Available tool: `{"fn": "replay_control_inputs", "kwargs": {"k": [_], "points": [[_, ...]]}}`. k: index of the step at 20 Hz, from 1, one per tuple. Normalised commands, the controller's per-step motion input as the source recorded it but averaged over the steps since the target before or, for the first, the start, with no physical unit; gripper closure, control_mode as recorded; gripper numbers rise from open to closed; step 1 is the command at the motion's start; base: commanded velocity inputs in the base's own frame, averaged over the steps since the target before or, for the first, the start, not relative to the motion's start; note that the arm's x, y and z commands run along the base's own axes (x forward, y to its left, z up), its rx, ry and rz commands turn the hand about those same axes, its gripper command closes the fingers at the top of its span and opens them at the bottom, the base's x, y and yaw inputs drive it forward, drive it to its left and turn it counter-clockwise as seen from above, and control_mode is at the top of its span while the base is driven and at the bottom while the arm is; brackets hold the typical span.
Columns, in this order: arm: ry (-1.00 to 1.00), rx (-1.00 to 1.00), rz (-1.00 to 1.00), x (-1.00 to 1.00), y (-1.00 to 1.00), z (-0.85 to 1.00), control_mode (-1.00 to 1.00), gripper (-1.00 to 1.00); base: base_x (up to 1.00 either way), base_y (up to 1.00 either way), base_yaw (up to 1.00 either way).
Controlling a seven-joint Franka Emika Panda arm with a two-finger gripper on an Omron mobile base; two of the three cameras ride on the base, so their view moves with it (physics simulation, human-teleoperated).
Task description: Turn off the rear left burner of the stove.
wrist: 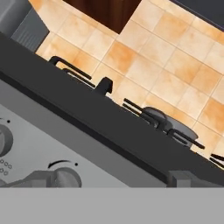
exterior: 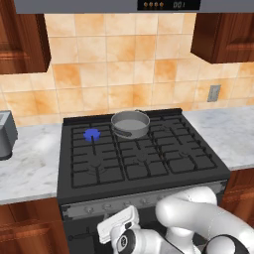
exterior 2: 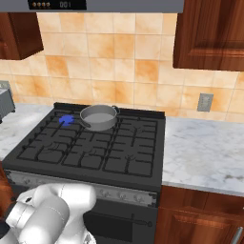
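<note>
the rear left burner shows a blue flower-shaped flame on the black stove. round, it has no long axis. i cannot tell the gripper's state.

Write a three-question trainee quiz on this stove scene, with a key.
1. True or false: the rear left burner is lit.
2. What stands on the stove behind its centre? A) kettle B) grey pot C) frying pan
3. Which part of the stove does the hand view face close up?

Key:
1. True, it shows a blue flame.
2. B, the grey pot.
3. The silver knob strip, with a knob near the bottom.
</note>
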Motion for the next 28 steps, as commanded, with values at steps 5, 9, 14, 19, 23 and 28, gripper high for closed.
{"fn": "replay_control_inputs", "kwargs": {"k": [5,9,14,19,23,28], "points": [[-0.02,0.03,0.00,0.12,0.04,-0.08,-1.00,-1.00,0.00,0.00,0.00],[-0.02,0.02,0.00,0.04,0.18,-0.07,-1.00,-1.00,0.00,0.00,0.00],[-0.05,0.02,0.00,0.01,0.13,-0.02,-1.00,-1.00,0.00,0.00,0.00],[-0.03,0.01,0.00,0.08,0.02,-0.11,-1.00,-1.00,0.00,0.00,0.00],[-0.01,0.00,0.00,0.17,0.00,-0.11,-1.00,-1.00,0.00,0.00,0.00],[0.00,0.00,0.00,0.27,0.00,-0.11,-1.00,-1.00,0.00,0.00,0.00]]}}
